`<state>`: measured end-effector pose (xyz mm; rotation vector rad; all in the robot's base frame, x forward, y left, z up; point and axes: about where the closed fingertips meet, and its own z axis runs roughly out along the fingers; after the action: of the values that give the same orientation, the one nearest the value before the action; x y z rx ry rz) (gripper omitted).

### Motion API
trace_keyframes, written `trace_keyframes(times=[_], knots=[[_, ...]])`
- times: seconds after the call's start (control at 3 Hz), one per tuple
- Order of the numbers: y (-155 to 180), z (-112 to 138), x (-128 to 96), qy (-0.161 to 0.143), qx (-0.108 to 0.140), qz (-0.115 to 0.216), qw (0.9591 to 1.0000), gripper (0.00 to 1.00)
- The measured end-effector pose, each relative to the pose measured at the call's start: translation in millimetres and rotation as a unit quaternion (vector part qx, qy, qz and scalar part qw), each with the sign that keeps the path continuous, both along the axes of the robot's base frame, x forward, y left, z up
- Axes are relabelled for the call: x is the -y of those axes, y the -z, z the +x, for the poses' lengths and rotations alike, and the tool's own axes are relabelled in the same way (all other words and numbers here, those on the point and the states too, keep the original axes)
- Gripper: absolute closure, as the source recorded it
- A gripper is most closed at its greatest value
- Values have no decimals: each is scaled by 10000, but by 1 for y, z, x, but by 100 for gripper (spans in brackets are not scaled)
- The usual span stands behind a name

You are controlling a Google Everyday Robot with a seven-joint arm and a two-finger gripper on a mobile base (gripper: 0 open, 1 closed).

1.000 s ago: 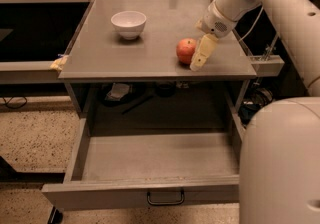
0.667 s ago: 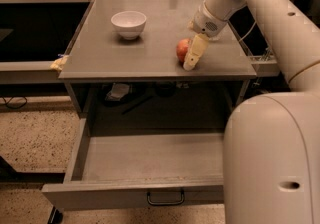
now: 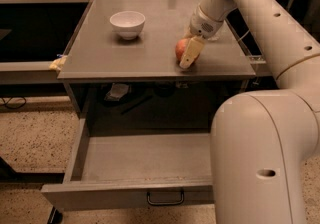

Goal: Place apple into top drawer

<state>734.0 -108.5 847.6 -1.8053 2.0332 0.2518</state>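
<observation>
The red-orange apple [image 3: 180, 48] sits on the grey table top [image 3: 125, 58], near its front edge and right of centre. My gripper [image 3: 189, 53] reaches down from the upper right, and its cream tip lies across the apple's right side, hiding part of it. The apple still rests on the table. The top drawer [image 3: 145, 160] is pulled wide open below the table and holds a few things at its shadowed back. Its flat front panel [image 3: 100, 197] carries a small dark handle [image 3: 165, 198].
A white bowl [image 3: 127, 22] stands on the table top at the back left. My large white arm [image 3: 260, 133] fills the right side and covers the drawer's right end. A yellowish scrap [image 3: 57, 62] lies on the ledge left of the table. Cables lie under the table.
My gripper has moved left along the table top, from beside the apple to right against it. The apple has stayed in place.
</observation>
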Motion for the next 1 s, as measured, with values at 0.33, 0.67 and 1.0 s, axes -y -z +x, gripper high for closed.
trace_keyframes(times=[0.33, 0.67, 1.0], knots=[[6, -4, 18, 86, -88, -140, 9998, 51], [0, -22, 39, 67, -143, -311, 9994, 75], [-22, -52, 53, -73, -62, -390, 9992, 97]])
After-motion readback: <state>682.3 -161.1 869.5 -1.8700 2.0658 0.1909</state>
